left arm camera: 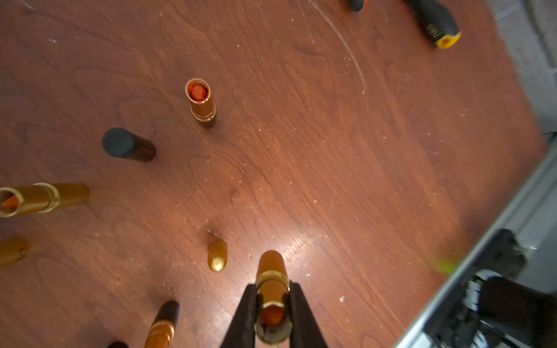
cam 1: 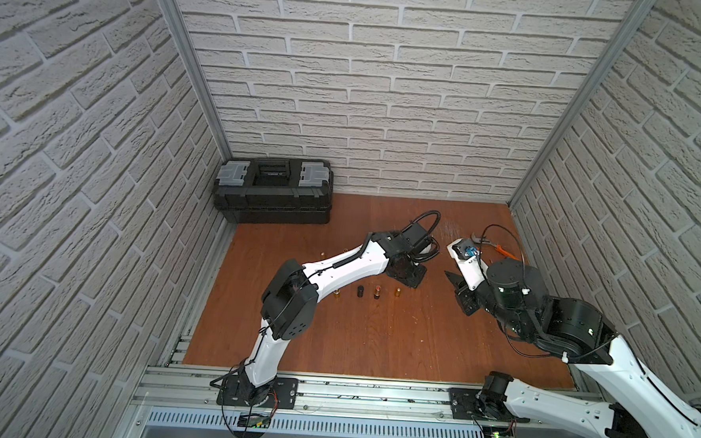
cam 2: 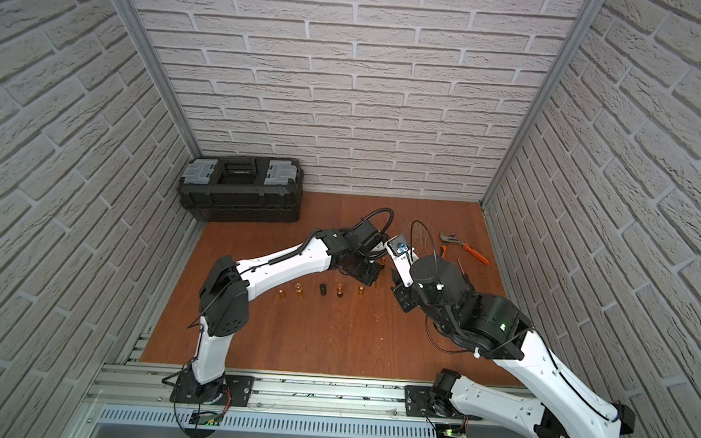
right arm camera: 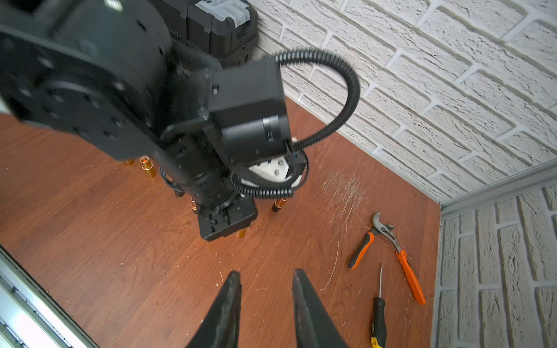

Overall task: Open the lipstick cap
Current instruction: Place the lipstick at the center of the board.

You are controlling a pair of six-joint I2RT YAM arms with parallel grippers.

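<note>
- Back left corner: black toolbox (cam 1: 274,191) sits on the bench (cam 1: 375,345), tight against the brick wall.
- Mid-bench: a black tube (left arm camera: 128,146) stands upright, and an open gold tube (left arm camera: 200,102) stands near it with its red stick showing.
- Left gripper (left arm camera: 272,286): jaws clenched on the lipstick (left arm camera: 269,268), cap off and orange stick visible in its open end, just right of those tubes.
- Right gripper (right arm camera: 266,272): jaws parted with nothing between them, above bare bench.
- Far right: orange-handled pliers (right arm camera: 410,277) and a screwdriver (right arm camera: 379,319) lie near the wall.
</note>
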